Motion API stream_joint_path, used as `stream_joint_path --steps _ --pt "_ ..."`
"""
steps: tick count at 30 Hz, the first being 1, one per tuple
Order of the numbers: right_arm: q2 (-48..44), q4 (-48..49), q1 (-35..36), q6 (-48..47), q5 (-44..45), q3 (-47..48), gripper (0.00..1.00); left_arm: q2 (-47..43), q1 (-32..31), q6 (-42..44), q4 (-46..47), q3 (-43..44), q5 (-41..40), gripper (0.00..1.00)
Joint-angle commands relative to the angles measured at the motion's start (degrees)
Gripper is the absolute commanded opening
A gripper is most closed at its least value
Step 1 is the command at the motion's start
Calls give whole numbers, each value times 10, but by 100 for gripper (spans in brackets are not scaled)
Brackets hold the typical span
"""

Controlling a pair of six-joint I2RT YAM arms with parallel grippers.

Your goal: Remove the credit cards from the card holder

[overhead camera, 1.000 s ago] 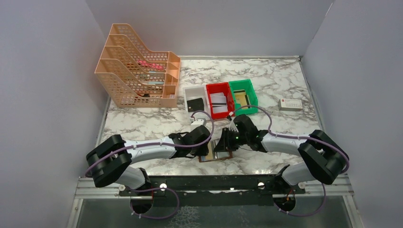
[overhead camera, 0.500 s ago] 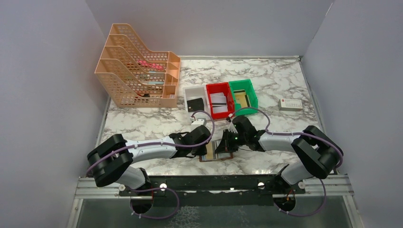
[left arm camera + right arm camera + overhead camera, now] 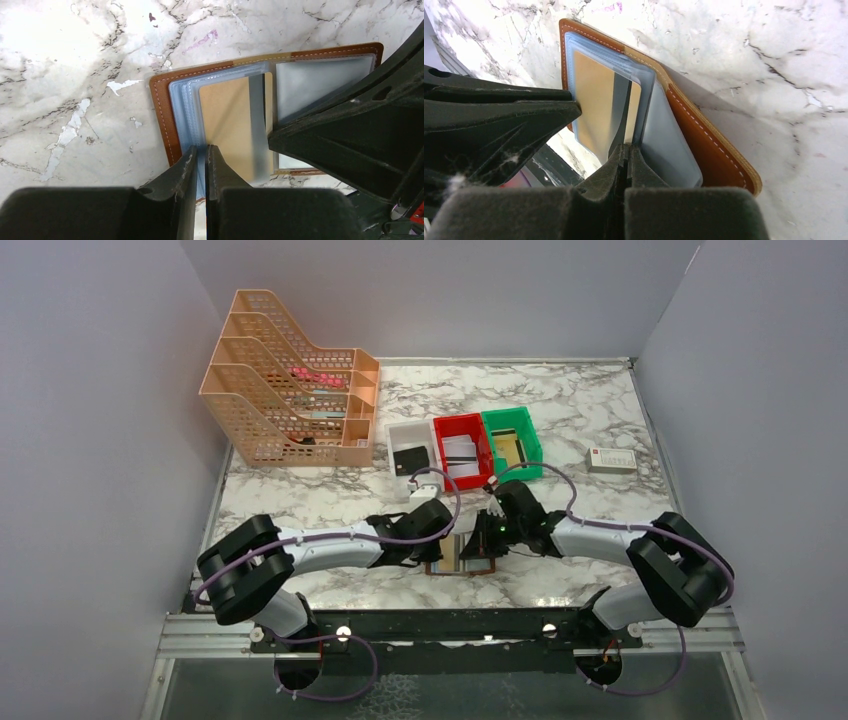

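The brown card holder (image 3: 447, 567) lies open on the marble near the front edge, with pale blue sleeves showing. A gold credit card (image 3: 230, 120) with a grey stripe sits in the top sleeve. My left gripper (image 3: 201, 149) is shut on the near edge of a blue sleeve (image 3: 183, 100) of the card holder (image 3: 161, 115). From the other side, my right gripper (image 3: 626, 146) is shut on the edge of the gold credit card (image 3: 596, 100), at the end of its stripe. Both grippers meet over the holder in the top view, left gripper (image 3: 432, 548) and right gripper (image 3: 478, 543).
Behind the holder stand a white bin (image 3: 403, 432) with a black card, a red bin (image 3: 441, 453) with white cards and a green bin (image 3: 532, 445) with a gold card. An orange mesh rack (image 3: 290, 390) is at the back left. A small white box (image 3: 611, 460) lies at the right.
Both grippers have closed, the left on the sleeve and the right on the card's edge. The two wrists have shifted slightly toward the back over the holder.
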Motion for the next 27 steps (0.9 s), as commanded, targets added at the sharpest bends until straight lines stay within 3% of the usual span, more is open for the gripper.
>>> stream_joint_path --steps 1,9,19,27 --pt "-24 -25 -11 -18 -2 7 1 36 0 13 -55 -12 -19 0" --pt "-44 -42 -24 -19 4 -1 2 34 0 14 -58 -12 -21 0" --pt "9 62 -24 20 -65 -13 32 29 0 20 -52 -8 -8 0" --pt "41 65 -24 36 -18 -31 29 33 0 17 -42 -10 6 0"
